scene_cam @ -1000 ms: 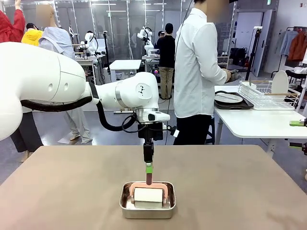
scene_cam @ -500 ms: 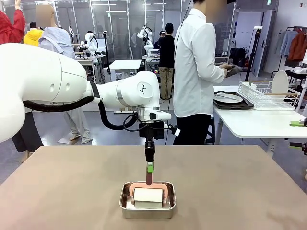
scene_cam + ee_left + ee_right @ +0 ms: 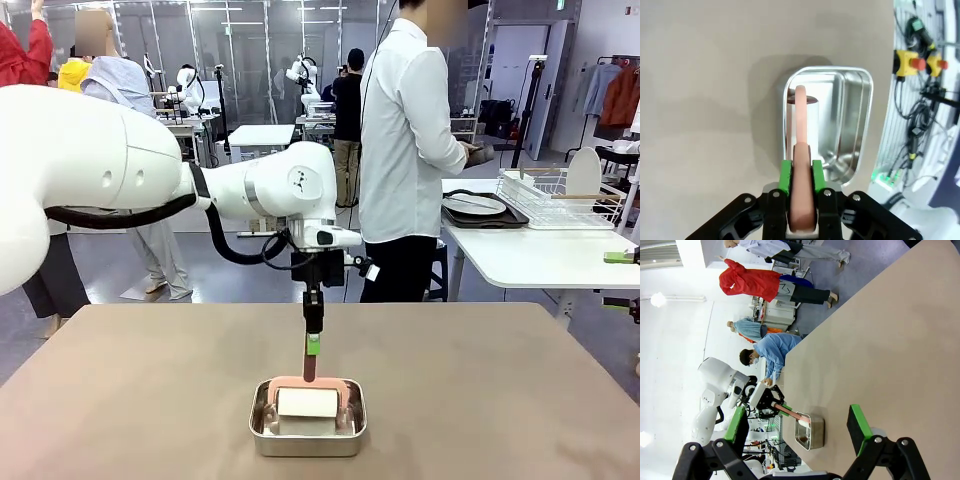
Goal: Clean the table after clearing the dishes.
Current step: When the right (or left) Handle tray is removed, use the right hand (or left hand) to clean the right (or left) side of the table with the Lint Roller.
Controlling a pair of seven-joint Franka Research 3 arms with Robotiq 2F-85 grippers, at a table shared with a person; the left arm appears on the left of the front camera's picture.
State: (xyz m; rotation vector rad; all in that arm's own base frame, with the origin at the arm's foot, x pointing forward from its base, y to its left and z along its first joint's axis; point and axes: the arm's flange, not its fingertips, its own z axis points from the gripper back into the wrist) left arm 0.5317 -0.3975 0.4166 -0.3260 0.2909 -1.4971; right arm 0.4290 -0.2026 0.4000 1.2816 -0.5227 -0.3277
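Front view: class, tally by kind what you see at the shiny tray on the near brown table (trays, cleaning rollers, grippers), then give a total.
steel tray: 1
roller (white roll, pink handle): 1
left gripper, shut on the roller's handle: 1
Total: 3

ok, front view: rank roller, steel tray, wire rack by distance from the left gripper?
1. Roller: its pink handle is clamped in the left gripper.
2. Steel tray: directly beneath, around the roller.
3. Wire rack: far right, on the white side table.
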